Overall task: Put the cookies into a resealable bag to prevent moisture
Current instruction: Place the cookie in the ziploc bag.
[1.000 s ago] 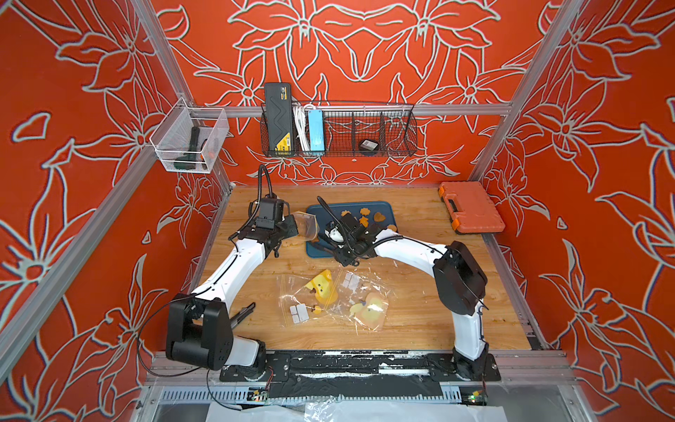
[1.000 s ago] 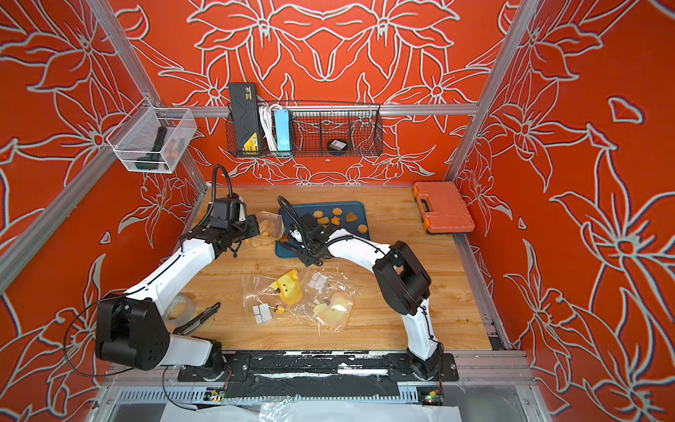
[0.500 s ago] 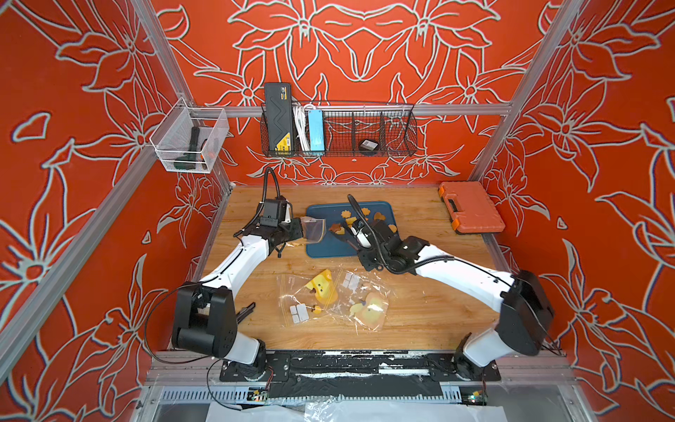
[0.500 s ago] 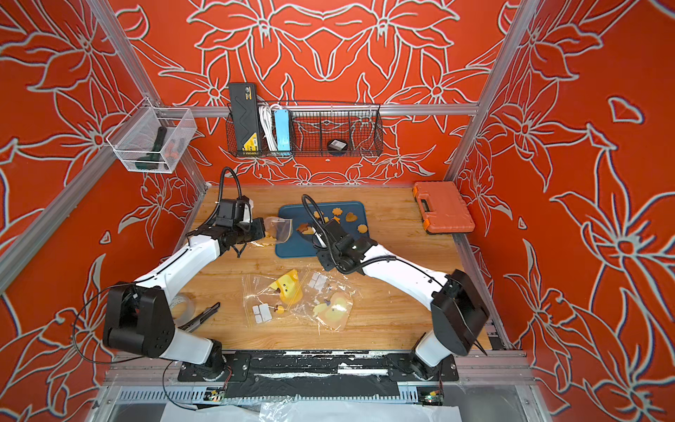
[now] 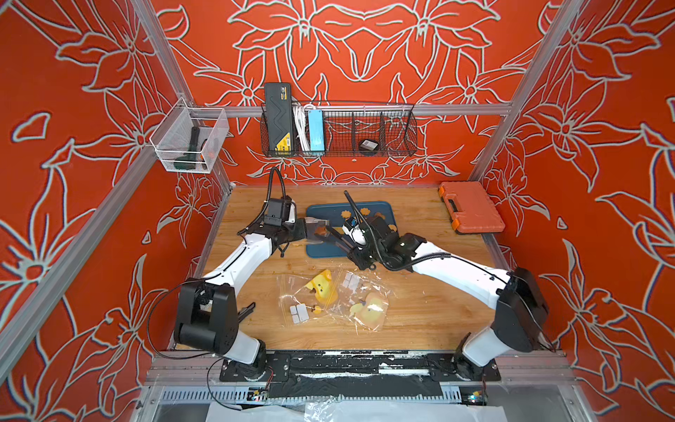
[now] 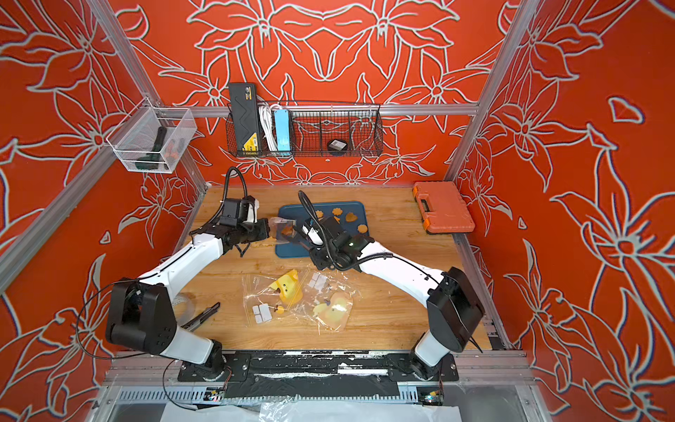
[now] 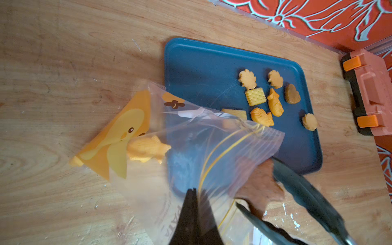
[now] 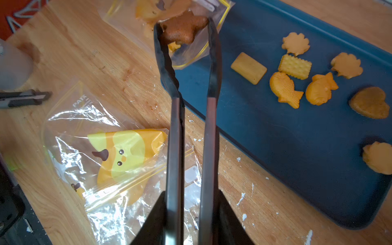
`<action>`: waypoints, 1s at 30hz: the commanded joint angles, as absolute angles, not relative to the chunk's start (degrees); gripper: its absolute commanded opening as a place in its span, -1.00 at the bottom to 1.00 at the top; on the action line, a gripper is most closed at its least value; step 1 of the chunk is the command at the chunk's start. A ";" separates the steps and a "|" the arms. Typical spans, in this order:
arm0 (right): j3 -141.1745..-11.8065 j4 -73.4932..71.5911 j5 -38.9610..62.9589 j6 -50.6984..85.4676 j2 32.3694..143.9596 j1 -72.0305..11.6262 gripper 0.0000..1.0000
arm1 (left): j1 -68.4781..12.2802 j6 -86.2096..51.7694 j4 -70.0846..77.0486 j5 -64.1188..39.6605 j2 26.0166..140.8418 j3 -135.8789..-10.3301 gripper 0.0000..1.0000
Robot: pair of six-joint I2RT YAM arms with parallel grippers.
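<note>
left claw [image 7: 193, 192] pinched shut on bag [image 7: 212, 137] rim, holding the mouth up and open beside the tray [image 8: 275, 137] so right claw [image 8: 192, 201], squeezing tongs [image 8: 172, 127] that grip a brown star cookie [image 8: 183, 28], can feed it in; 1 fish [image 7: 146, 148] already inside, 8 cookies [image 8: 284, 86] left on tray

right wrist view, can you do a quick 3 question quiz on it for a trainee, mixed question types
1. True or false: the tongs grip a brown star cookie by the mouth of the resealable bag.
2. How many cookies lie on the blue tray?
3. The left fingers are shut on: A the resealable bag, B the tongs, C the blue tray.

Key: 1 true; 2 eight; 3 A.
</note>
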State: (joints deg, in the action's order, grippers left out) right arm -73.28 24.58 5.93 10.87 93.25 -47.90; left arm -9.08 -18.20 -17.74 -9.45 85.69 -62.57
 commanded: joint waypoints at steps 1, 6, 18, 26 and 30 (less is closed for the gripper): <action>-79.61 24.93 6.71 9.68 97.82 -48.01 -0.30 | -9.45 -17.23 -18.02 -10.52 86.24 -63.81 -1.00; -85.80 27.21 8.74 8.79 103.70 -47.99 -0.26 | -9.58 -17.04 -17.93 -11.02 86.28 -63.90 -1.00; -85.96 27.97 9.50 8.60 102.53 -47.99 0.07 | -9.57 -17.05 -18.02 -10.73 86.35 -63.98 -1.00; -69.32 21.59 2.03 12.21 87.03 -47.91 -0.07 | -9.58 -17.60 -18.63 -8.56 85.79 -64.07 -1.00; -61.14 23.58 -4.33 14.26 80.65 -46.37 -0.11 | -9.49 -17.84 -18.56 -7.32 84.89 -63.77 -1.00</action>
State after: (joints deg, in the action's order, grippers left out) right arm -64.75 24.62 2.15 11.75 83.53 -47.51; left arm -9.39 -17.96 -17.96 -8.73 85.71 -62.57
